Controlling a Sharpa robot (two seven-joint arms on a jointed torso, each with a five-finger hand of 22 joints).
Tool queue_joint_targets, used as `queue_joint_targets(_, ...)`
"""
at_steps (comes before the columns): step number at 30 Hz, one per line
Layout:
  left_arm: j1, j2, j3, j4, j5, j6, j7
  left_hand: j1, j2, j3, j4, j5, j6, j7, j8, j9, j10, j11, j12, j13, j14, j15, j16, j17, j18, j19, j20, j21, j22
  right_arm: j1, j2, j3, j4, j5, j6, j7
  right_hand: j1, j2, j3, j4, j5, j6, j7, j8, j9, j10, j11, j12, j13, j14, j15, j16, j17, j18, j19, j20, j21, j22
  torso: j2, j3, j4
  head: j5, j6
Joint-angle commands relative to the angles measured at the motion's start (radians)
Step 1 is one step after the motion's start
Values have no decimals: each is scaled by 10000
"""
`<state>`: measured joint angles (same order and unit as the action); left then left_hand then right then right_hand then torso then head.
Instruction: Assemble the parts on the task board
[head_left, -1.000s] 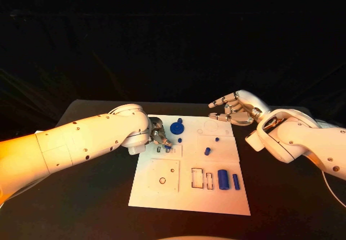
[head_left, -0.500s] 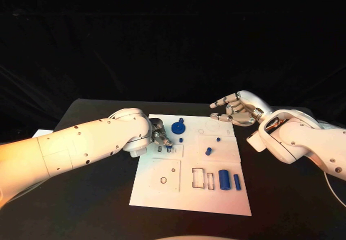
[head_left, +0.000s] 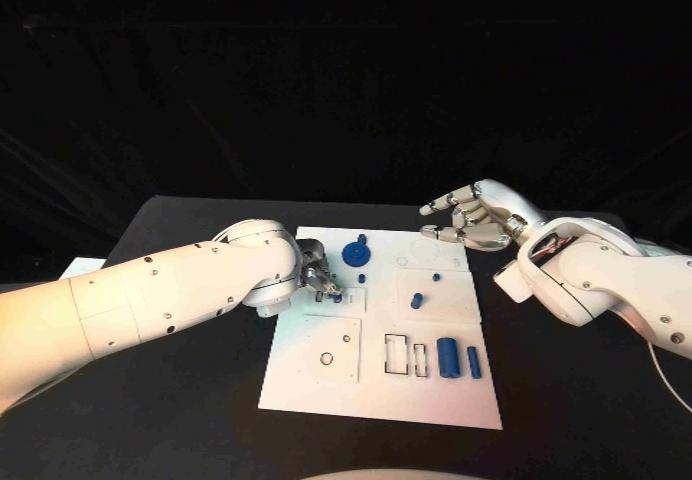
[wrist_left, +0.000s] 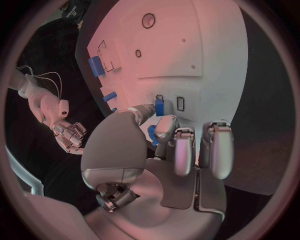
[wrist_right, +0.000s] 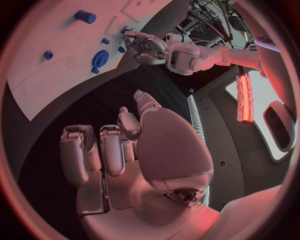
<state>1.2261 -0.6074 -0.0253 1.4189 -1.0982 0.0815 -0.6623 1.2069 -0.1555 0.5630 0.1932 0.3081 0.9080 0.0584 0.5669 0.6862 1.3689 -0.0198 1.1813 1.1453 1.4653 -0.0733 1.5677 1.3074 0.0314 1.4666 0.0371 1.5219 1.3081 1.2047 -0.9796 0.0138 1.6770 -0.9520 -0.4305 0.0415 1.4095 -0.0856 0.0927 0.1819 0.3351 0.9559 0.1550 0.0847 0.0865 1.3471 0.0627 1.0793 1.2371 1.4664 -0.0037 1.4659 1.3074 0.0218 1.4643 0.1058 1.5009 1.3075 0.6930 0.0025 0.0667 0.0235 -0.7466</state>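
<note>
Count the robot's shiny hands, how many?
2. The left hand pinches a blue part at the task board's left edge; the right hand hovers empty by its far right corner.

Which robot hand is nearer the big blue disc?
Left. The left robot hand works just beside the big blue disc, while the right robot hand hovers off the board's far corner.

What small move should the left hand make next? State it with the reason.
Probably ease the small blue part straight down into the rectangular slot beneath it. The left hand pinches that part at its fingers, right over the task board, and the neighbouring slot shows it is not yet seated.
</note>
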Motion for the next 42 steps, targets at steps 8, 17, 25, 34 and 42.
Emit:
queue_joint_targets(8,-71,-60,-26,28,-271,540,-232,-98,43,1860,-1771,222,148,-19,54,38,105,-5,1,-22,1054,-16,31,2634,-126,603,-15,48,1910,-8,4,-1,11,8,151,72,69,24,-11,-13,32,72,-20,3,-13,2,-4,32,-11,666,-62,-35,983,118,29,-39,-66,1397,-8,-3,9,24,5)
queue_joint_targets(17,-83,-39,-26,26,-278,643,-245,-132,29,1885,-1795,275,165,-22,53,45,115,-8,8,-12,1054,-17,31,2634,-127,605,-18,50,1916,-9,9,-1,8,9,151,74,69,24,-11,-13,32,72,-20,3,-13,2,-4,32,-11,666,-62,-35,983,118,29,-39,-66,1397,1,-2,7,27,-10)
queue_joint_targets(25,-88,-23,-26,29,-278,680,-224,-210,-4,1940,-1856,417,208,-32,57,68,135,-16,14,2,1054,-21,31,2634,-129,612,-26,56,1929,-9,5,-1,7,8,157,70,69,24,-11,-13,32,72,-20,3,-13,2,-4,32,-11,666,-62,-35,983,118,29,-39,-66,1397,-3,-3,10,18,-27)
queue_joint_targets(34,-87,78,-25,-109,-97,939,-279,-255,-27,1970,-1897,506,238,-39,58,81,158,-21,38,32,1054,-24,31,2634,-131,615,-33,59,1936,-10,6,-1,15,8,149,70,69,24,-11,-13,32,72,-20,3,-13,2,-4,32,-11,666,-62,-35,983,118,29,-39,-66,1397,-3,6,12,9,-28)
queue_joint_targets(42,-73,277,-21,-417,260,1309,-513,-831,291,1879,-1609,532,297,-63,-51,64,118,-17,-111,-111,1054,-21,31,2634,-97,532,-23,-29,1814,-10,-11,-1,36,6,147,57,47,25,-22,-1,44,73,-20,-2,-17,-2,-4,22,-23,664,-61,-46,970,121,20,-39,-74,1386,2,7,-3,-3,-16)
